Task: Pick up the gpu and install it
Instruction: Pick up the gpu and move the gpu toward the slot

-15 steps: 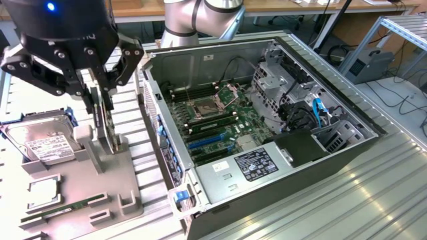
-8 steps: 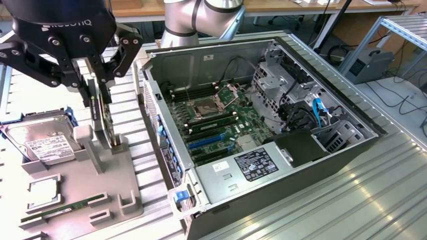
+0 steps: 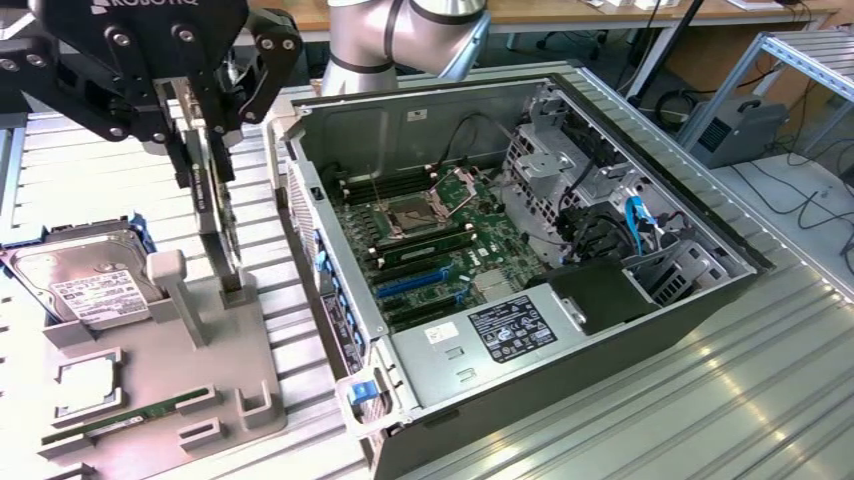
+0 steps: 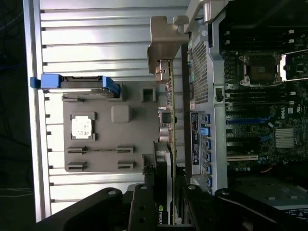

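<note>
Black two-finger gripper (image 3: 203, 120) (image 4: 166, 214) is pinching the gpu (image 3: 220, 220) (image 4: 167, 125), a thin dark rectangular expansion card, with a finger pressing on each flat face near its upper end. The card is hanging upright and edge-on in the exterior view. Its narrow silver metal bracket (image 4: 163, 43) is pointing away from the gripper. The lower end is sitting just at a post of the grey moulded parts tray (image 3: 200, 380) (image 4: 106, 137); I cannot tell whether it is touching. On that tray, a silver boxy hard drive with a white label (image 3: 87, 280) (image 4: 79, 83) is resting in a blue-edged cradle, a square silver processor (image 3: 87, 385) (image 4: 82, 127) is lying in a recess, and a narrow green memory stick (image 3: 127, 415) is lying near the front edge. Just beside the tray, towards the exterior view's right, an open dark computer case (image 3: 534, 400) is lying on its side, exposing its green motherboard (image 3: 427, 250) (image 4: 260, 110). Everything is resting on a ribbed aluminium table (image 3: 694, 400) (image 4: 110, 43).
</note>
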`<state>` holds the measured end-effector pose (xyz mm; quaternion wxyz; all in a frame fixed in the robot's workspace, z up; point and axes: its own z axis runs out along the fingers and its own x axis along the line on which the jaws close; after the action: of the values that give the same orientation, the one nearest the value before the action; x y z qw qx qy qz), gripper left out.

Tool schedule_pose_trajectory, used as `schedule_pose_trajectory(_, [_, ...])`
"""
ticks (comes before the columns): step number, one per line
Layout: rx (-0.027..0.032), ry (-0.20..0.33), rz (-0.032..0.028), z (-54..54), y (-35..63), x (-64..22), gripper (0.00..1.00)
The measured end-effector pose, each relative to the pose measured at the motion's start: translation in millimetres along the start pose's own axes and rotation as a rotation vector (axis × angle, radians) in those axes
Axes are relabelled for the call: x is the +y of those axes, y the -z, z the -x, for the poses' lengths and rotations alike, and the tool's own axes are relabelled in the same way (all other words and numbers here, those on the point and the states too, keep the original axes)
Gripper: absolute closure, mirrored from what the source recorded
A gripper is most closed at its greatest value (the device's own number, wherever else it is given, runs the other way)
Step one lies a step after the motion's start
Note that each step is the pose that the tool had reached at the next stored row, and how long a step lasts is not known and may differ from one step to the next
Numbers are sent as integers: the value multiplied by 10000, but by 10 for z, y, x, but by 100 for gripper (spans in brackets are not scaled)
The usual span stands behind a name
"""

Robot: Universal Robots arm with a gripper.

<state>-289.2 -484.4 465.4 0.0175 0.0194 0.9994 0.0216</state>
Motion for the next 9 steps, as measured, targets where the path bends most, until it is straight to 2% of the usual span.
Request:
schedule_pose_trajectory(1, [0,0,1,100,-4,4,73])
schedule_pose_trajectory(7, [0,-1,0,464,-17,18,73])
schedule_pose_trajectory(9, [0,0,1,685,-25,26,73])
